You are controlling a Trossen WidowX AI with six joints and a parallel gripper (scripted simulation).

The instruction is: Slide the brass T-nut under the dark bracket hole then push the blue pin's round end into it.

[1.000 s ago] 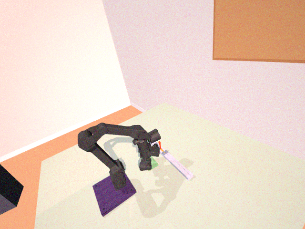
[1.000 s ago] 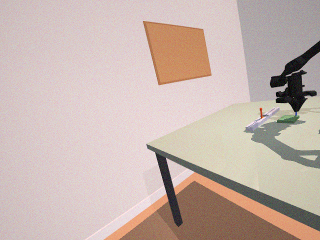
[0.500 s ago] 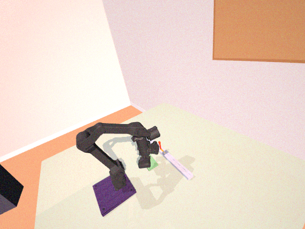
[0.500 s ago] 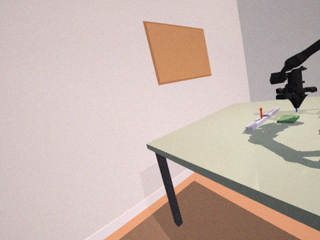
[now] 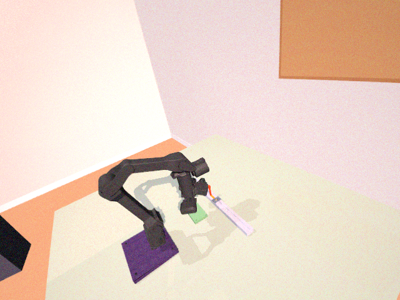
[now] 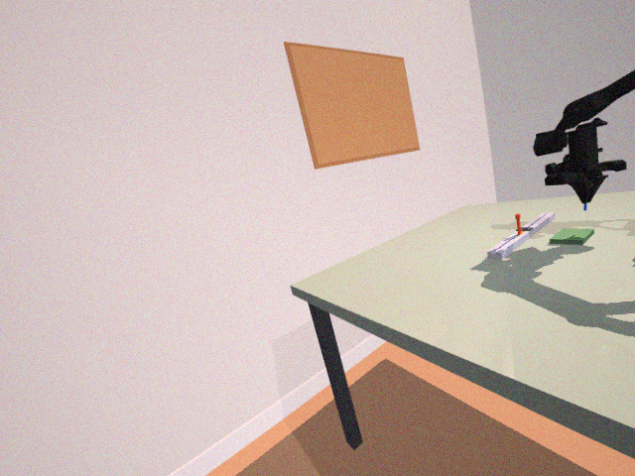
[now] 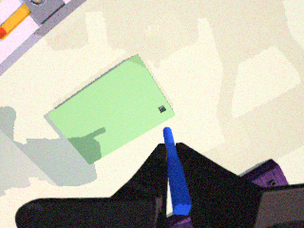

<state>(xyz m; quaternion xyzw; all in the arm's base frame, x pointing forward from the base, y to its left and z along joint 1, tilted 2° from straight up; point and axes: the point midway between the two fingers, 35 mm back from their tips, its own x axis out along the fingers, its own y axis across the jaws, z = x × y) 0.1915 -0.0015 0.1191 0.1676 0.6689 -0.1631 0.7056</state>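
My gripper (image 6: 585, 201) (image 7: 170, 150) is shut on the blue pin (image 6: 584, 207) (image 7: 178, 173), above the table beside the tray. The pin's narrow end points down below the fingertips. The green tray (image 5: 197, 215) (image 6: 571, 236) (image 7: 114, 95) is empty, with a small dark square hole near one corner. The orange handle (image 5: 209, 189) (image 6: 518, 223) (image 7: 14, 23) stands up from the slot of the aluminum rail (image 5: 235, 217) (image 6: 505, 248) (image 7: 11, 59), right beside the dark bracket (image 5: 215, 199) (image 6: 525, 228) (image 7: 47, 9). The brass nut cannot be made out. The fingertips are hidden in the top view.
The arm's purple base plate (image 5: 150, 258) (image 7: 266, 176) lies on the pale table (image 5: 307, 245) (image 6: 410, 287). The tray lies between the base and the rail. The arm casts shadows around the tray and rail. A brown board (image 5: 339, 39) (image 6: 358, 102) hangs on the wall.
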